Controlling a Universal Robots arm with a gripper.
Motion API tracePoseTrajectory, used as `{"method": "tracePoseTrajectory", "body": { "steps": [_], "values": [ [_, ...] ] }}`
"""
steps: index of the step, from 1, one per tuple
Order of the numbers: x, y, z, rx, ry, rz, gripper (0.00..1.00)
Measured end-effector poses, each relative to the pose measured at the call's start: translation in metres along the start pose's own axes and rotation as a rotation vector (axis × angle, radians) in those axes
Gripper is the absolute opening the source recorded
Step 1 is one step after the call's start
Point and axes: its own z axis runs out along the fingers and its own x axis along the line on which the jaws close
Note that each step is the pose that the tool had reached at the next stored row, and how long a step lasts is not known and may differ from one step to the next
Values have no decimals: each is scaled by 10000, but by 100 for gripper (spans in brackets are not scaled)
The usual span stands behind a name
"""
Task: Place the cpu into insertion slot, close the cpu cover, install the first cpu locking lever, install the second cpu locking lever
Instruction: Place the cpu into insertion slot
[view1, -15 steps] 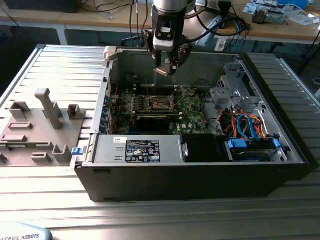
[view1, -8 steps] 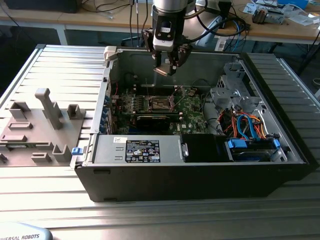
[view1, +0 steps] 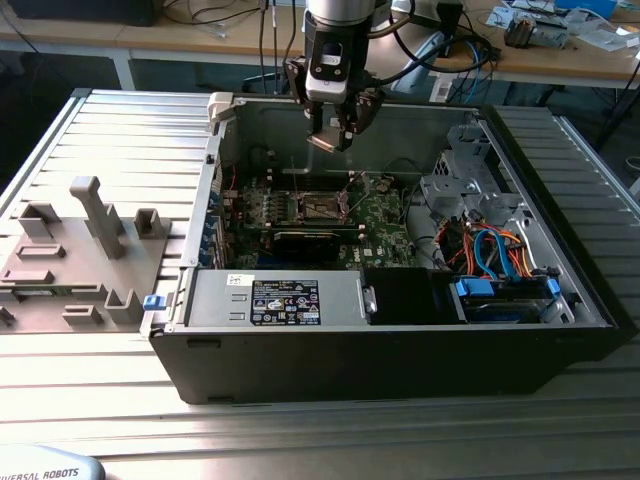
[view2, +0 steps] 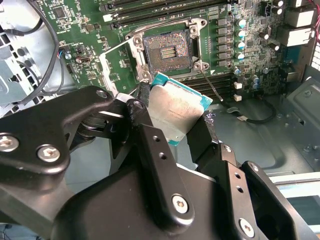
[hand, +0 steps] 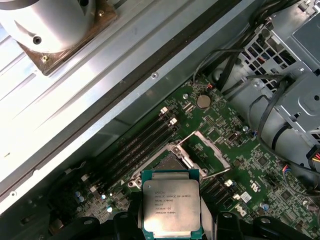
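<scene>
Gripper (view2: 175, 131) pinching cpu (hand: 171, 207) by its edges, above insertion slot (view2: 167, 50), w/ cpu cover (view2: 119, 49) seemingly open.

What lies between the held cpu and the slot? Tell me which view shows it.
Nothing. In the exterior view the cpu hangs in the gripper above the slot, only air between. In the second wrist view the slot lies uncovered.
</scene>
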Motion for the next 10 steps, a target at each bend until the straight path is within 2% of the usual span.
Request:
{"method": "tracePoseTrajectory", "body": {
  "steps": [10],
  "values": [
    [0,0,1,-1,-6,73,54]
  ]
}}
